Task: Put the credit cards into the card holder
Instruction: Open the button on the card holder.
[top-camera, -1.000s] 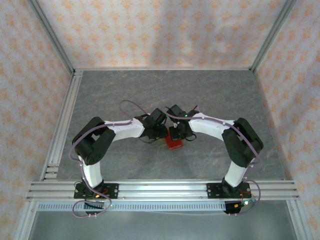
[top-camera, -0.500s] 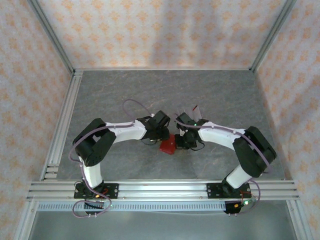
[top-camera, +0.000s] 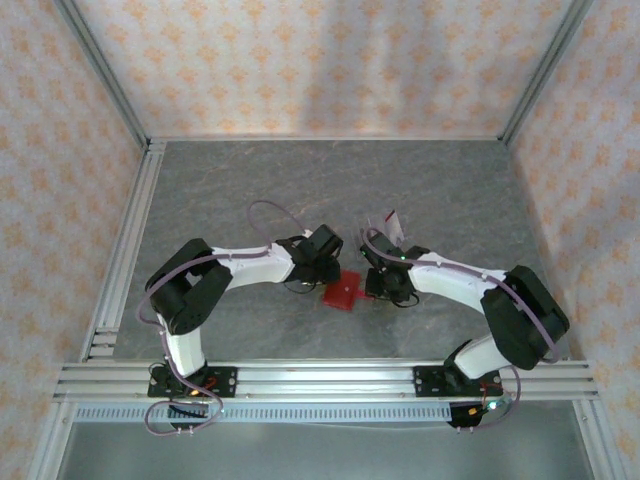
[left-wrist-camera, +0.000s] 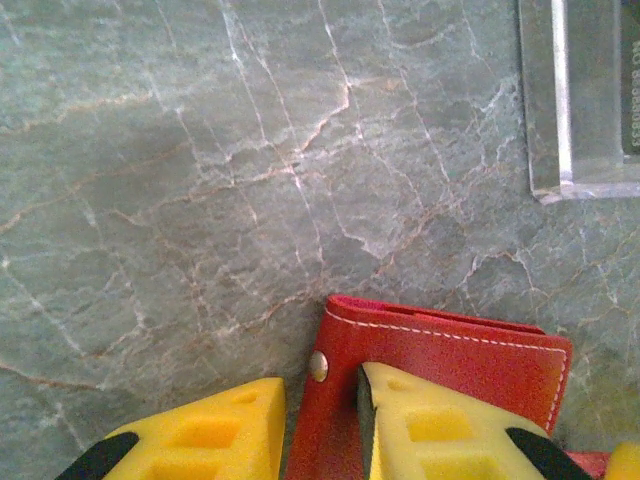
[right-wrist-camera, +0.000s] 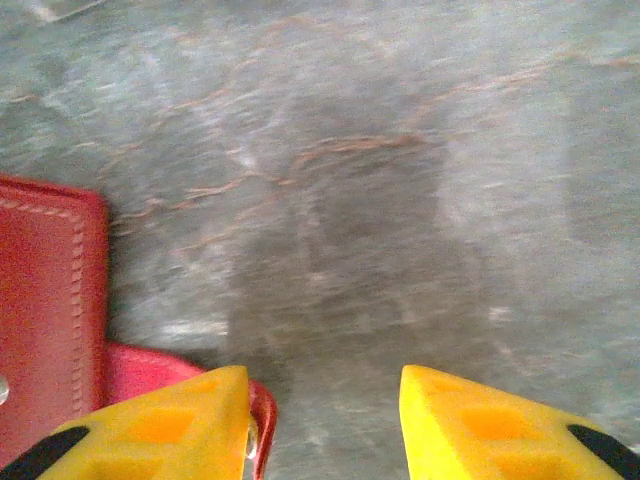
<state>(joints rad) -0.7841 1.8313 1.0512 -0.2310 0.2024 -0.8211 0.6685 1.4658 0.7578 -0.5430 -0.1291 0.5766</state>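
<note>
Stitching in white is seen along the edge of the red card holder, which is laid on the grey veined surface near its front middle, between the wrists of the two arms. From the left wrist, the left pincer is found clamped on the card holder: a red flap bearing a small metal snap is pinched between the two yellow fingers, and the gap between them is filled by the leather. From the right wrist, the right pincer is seen with its jaws apart, and mostly bare surface is shown between them. Its left-hand finger is placed just beside a rounded red tab of the card holder, but whether the two are touching cannot be told, since this view is blurred. The rest of the wallet is shown to the left of that finger. A clear plastic rack is stood on the surface just behind the right wrist, apart from the card holder. The credit cards are held upright in it as pale slips with a dark red mark, too small to be counted.
</note>
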